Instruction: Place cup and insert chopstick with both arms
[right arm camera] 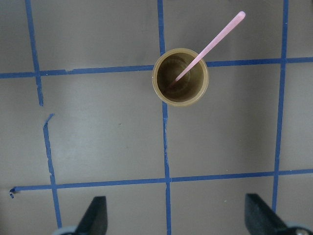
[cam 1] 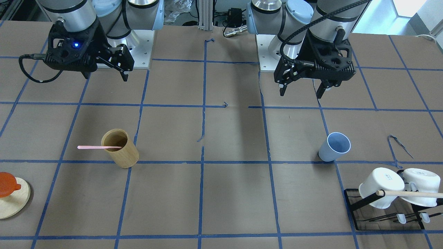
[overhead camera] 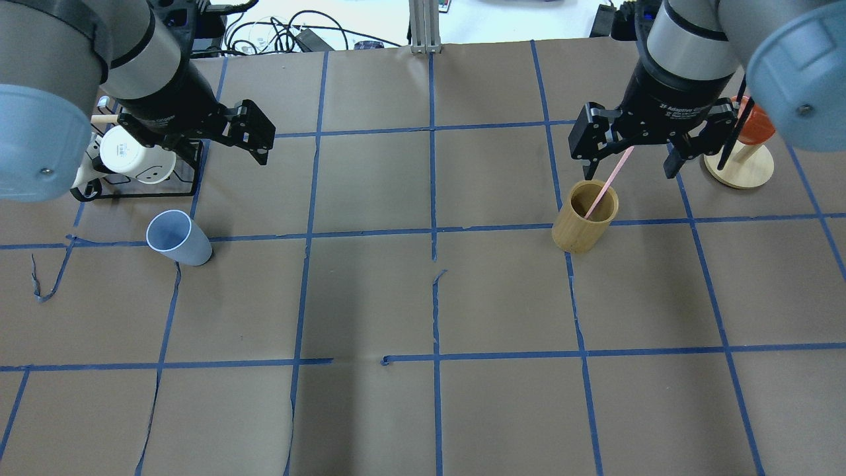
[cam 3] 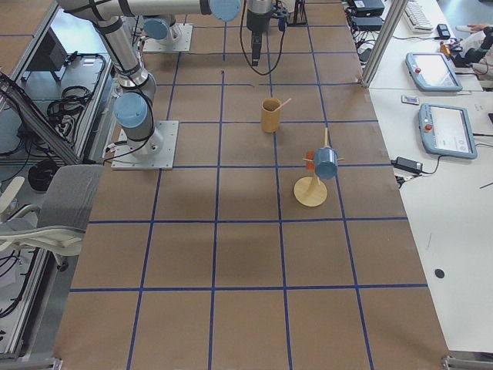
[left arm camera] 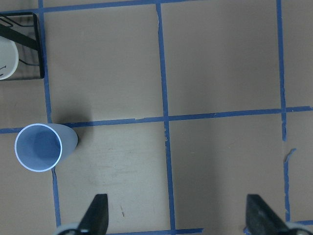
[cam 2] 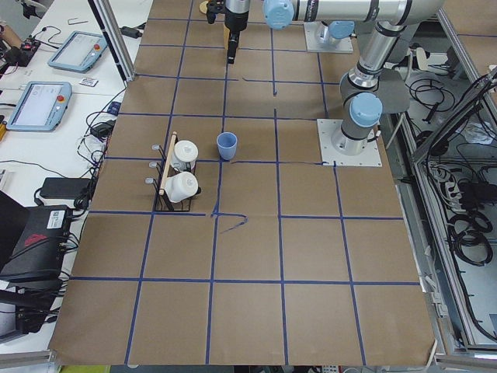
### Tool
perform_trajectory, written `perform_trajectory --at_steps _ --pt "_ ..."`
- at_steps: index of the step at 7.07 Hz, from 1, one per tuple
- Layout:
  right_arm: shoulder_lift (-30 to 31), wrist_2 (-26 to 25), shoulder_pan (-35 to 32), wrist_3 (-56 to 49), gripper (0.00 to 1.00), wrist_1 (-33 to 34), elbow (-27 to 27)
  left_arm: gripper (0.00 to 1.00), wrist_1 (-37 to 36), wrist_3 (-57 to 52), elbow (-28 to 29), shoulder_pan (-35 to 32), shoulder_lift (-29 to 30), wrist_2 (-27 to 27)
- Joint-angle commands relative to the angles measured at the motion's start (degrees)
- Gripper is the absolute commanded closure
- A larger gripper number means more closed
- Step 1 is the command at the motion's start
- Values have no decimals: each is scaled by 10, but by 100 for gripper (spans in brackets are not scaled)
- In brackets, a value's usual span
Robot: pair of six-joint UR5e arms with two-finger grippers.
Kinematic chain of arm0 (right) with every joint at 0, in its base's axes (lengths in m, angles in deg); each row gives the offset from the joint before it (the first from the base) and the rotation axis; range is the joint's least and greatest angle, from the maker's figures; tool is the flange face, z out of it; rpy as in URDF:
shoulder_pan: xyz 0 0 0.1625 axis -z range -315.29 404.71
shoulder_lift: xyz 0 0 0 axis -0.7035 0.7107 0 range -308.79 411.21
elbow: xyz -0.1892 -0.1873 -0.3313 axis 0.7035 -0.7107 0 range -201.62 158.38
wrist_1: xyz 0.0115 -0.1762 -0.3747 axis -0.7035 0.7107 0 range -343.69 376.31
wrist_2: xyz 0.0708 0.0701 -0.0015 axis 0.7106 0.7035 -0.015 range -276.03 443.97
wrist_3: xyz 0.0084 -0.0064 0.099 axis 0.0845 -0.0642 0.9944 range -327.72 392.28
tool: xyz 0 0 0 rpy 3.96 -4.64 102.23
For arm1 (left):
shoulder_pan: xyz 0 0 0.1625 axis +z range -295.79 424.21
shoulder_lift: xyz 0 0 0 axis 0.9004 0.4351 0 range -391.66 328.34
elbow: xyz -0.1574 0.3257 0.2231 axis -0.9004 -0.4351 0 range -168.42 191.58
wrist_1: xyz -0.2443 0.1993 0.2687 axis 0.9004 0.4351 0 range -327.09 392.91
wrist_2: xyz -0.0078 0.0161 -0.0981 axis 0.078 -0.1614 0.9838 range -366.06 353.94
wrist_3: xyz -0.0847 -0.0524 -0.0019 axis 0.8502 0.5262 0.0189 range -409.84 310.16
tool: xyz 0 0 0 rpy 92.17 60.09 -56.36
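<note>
The light-blue cup (cam 1: pixel 334 147) stands upright on the brown paper; it also shows in the overhead view (overhead camera: pixel 177 238) and low left in the left wrist view (left arm camera: pixel 41 147). The pale-pink chopstick (cam 1: pixel 98 147) leans in a tan bamboo cylinder (cam 1: pixel 121 148), its top sticking out over the rim (right arm camera: pixel 210 46). My left gripper (cam 1: pixel 301 91) is open and empty, high above the table, on the robot's side of the cup. My right gripper (overhead camera: pixel 628 173) is open and empty, hovering above the chopstick's free end and the bamboo cylinder (overhead camera: pixel 585 221).
A black rack with white mugs (cam 1: pixel 391 193) stands beside the cup on the robot's far left. A round wooden stand with an orange cup (cam 1: pixel 10 193) stands at the far right. Blue tape lines grid the paper.
</note>
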Motion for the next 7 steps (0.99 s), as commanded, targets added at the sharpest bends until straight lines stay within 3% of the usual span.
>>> perform_trajectory --at_steps 1,7 --pt "0 0 0 0 0 -1 0 0 0 0 0 0 -8 -1" --pt "0 -1 -1 11 0 -3 0 0 14 0 -3 3 -25 -1"
